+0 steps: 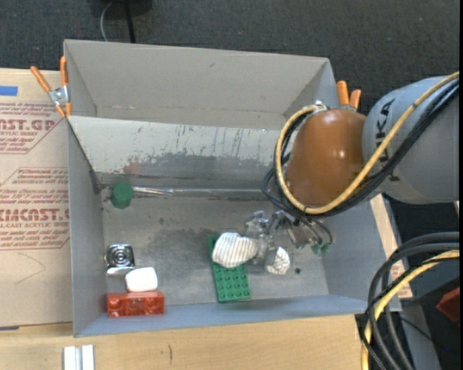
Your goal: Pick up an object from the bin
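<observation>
Up top, closest to cam: the arm's orange-brown wrist cover (328, 156), and under it the pincer (272, 236), low near the floor of the bin (193, 141). Apart or together? Can't tell, too cluttered there. Just beside it, view-left: a white ribbed shell-like piece (233, 249), prob. the target. Looks light and fairly stiff, and the ridges should give grip. I'd take it across the narrow width, not over the domed top. Count: 1 ribbed shell; 1 green studded plate (231, 284) touching its lower edge; 1 whitish crumpled bit (278, 263) right by the pincer. Well off view-left: 1 red brick (135, 304), 1 white block (141, 279), 1 shiny metal part (119, 257), 1 green peg (122, 196). 7 in all.
</observation>
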Robot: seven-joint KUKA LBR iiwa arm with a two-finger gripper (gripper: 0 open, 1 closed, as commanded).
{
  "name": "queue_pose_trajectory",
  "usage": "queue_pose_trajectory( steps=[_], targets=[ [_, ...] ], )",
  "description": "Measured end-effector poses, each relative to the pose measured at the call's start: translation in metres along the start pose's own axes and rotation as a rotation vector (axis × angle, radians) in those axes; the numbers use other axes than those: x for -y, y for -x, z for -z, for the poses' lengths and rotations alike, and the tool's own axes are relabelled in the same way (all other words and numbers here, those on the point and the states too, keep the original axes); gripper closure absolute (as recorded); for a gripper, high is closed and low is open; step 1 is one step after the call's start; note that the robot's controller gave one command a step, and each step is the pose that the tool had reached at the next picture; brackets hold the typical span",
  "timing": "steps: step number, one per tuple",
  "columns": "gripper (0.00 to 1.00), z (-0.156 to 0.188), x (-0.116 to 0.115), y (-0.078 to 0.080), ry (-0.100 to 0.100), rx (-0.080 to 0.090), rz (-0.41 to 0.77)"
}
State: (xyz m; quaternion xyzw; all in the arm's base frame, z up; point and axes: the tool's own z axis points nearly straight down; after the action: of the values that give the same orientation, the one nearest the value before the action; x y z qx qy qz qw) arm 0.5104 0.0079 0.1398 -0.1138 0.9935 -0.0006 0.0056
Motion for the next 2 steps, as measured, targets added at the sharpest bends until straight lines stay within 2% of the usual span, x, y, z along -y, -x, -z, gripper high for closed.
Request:
queue_pose_trajectory(
  steps=[1, 2],
  targets=[
    [1.0, -0.0526, -0.0568, 0.0039, 0.002, -0.002, 0.174],
    [1.0, -0.0621, -0.0531, 0.0089, 0.009, 0.002, 0.177]
  ],
)
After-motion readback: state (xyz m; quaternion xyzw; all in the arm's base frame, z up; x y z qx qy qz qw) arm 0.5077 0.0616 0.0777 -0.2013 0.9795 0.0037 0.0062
